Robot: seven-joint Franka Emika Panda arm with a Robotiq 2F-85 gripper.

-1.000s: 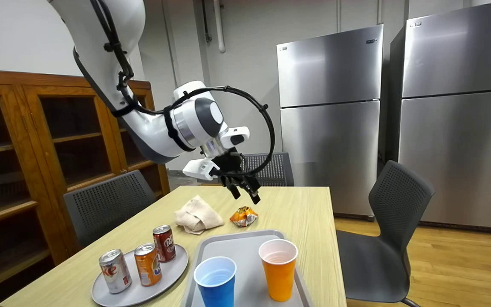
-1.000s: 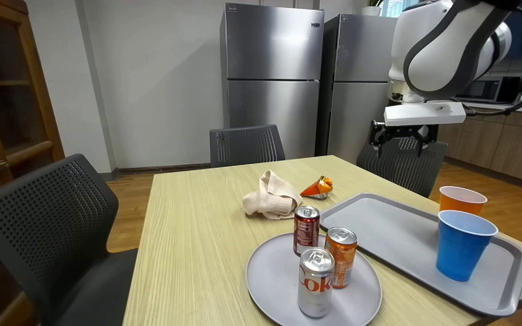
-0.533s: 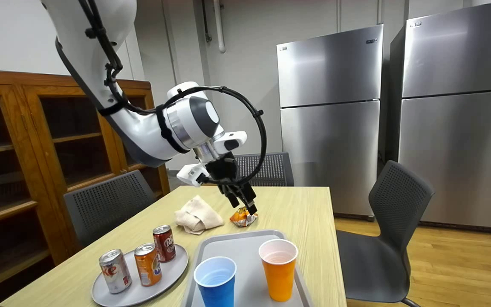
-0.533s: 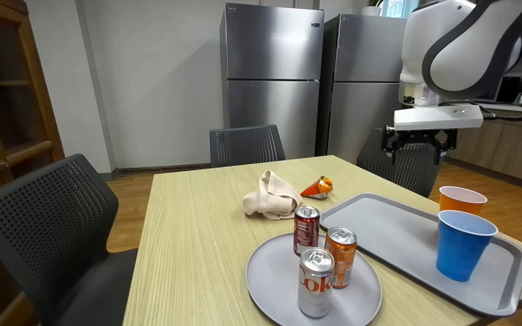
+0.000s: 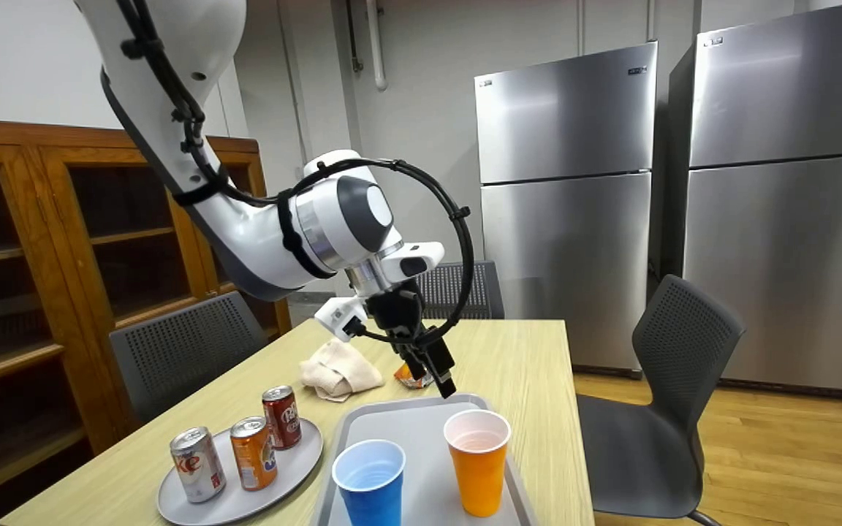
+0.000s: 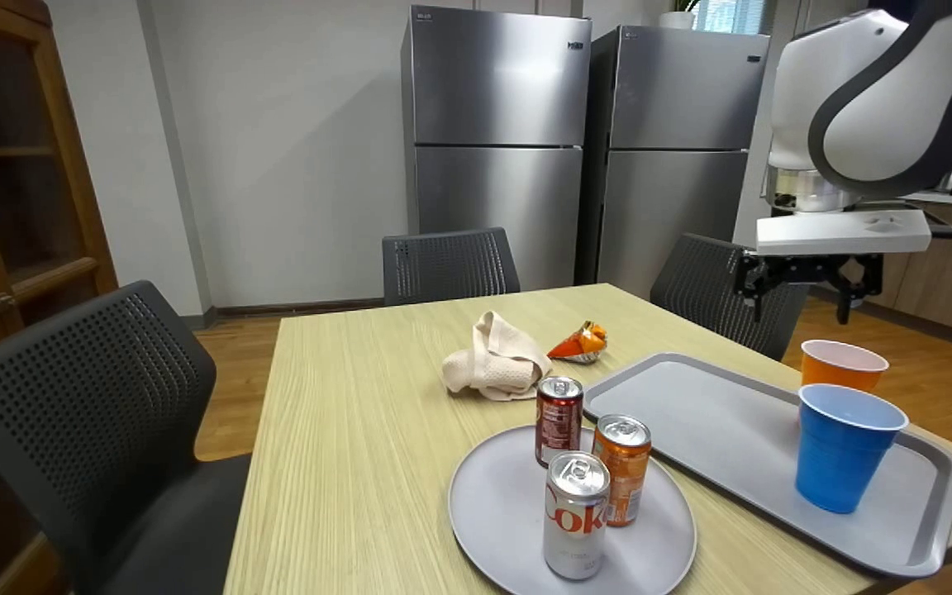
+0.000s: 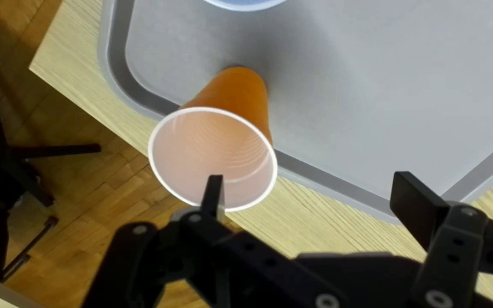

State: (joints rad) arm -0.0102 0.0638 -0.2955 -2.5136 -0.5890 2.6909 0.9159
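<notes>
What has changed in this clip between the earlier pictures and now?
The gripper moved down and toward the orange cup, open throughout; nothing was grasped or let go. That cup, the blue cup, tray, cloth and snack wrapper stayed put.

Gripper (image 6: pixel 801 310) in the air, its fingers (image 6: pixel 843 308) apart.
Lower, an orange cup (image 6: pixel 844 371) is partly behind a blue cup (image 6: pixel 844 454) on a tray (image 6: pixel 716 421); three cans (image 6: pixel 577 529) stand on a plate (image 6: pixel 492 496).

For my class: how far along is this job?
Done: the black two-finger gripper is open near the orange plastic cup. In hand: perhaps lining up; one finger overlaps it in the wrist view. Remaining: any grasp, probably; jaws empty, cup upright on the grey rectangular tray.
</notes>
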